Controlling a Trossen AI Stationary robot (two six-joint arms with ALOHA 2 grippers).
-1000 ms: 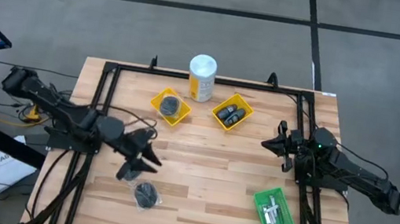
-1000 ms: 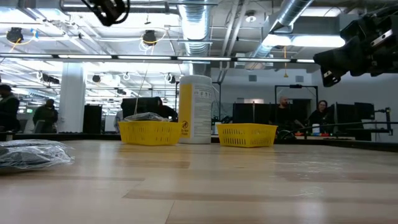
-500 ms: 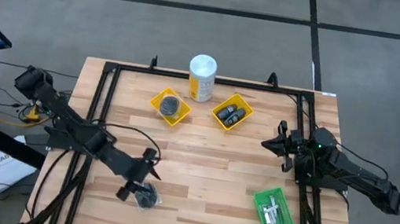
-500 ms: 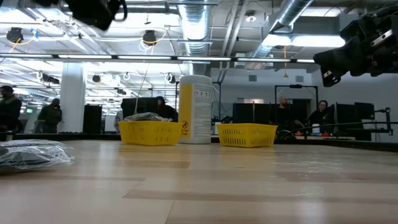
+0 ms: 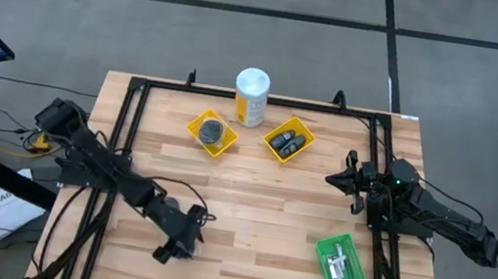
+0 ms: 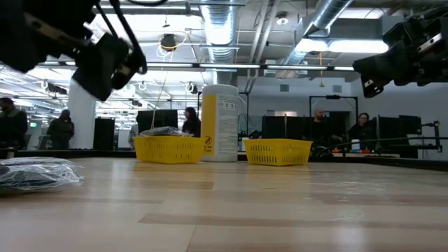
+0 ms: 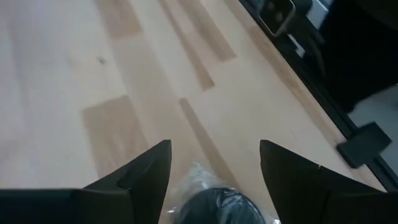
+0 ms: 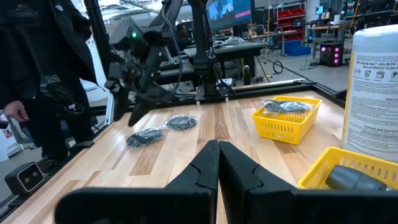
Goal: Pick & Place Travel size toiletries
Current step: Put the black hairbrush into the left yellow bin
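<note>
Wrapped dark disc (image 7: 214, 208) on the table, between the wide-spread left gripper (image 7: 214, 163) fingers.

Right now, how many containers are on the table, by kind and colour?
Yellow trays: 2
Green tray: 1
Canister: 1
Total: 4
</note>
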